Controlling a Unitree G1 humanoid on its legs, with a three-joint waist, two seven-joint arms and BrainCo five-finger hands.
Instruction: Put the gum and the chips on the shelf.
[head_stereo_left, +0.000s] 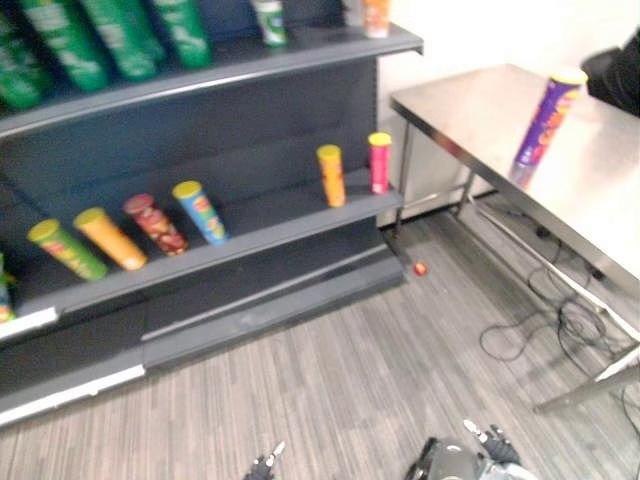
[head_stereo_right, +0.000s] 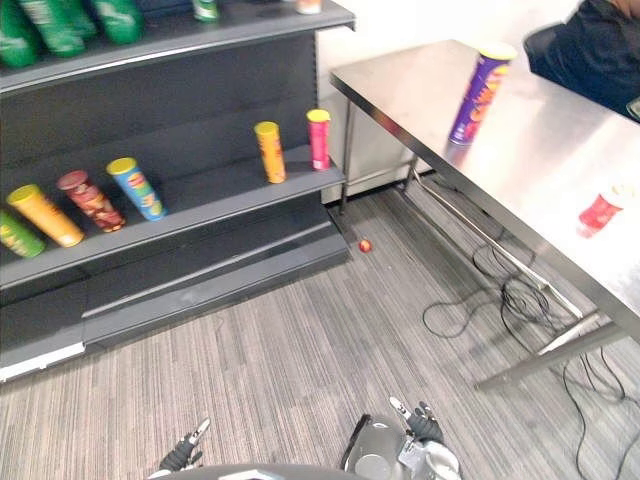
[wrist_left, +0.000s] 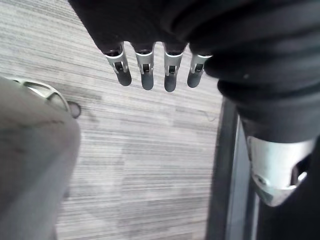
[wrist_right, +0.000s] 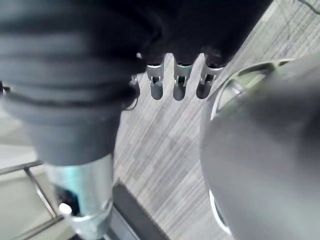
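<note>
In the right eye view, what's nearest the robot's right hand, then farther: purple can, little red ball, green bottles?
From the right hand:
1. Red ball, on the floor by the shelf.
2. Purple can, standing on the table, right.
3. Green bottles, top shelf, far left.

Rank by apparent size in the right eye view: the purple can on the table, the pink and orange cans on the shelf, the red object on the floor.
1. purple can.
2. pink can and orange can: look alike, left unranked.
3. red object, smallest by far.
</note>
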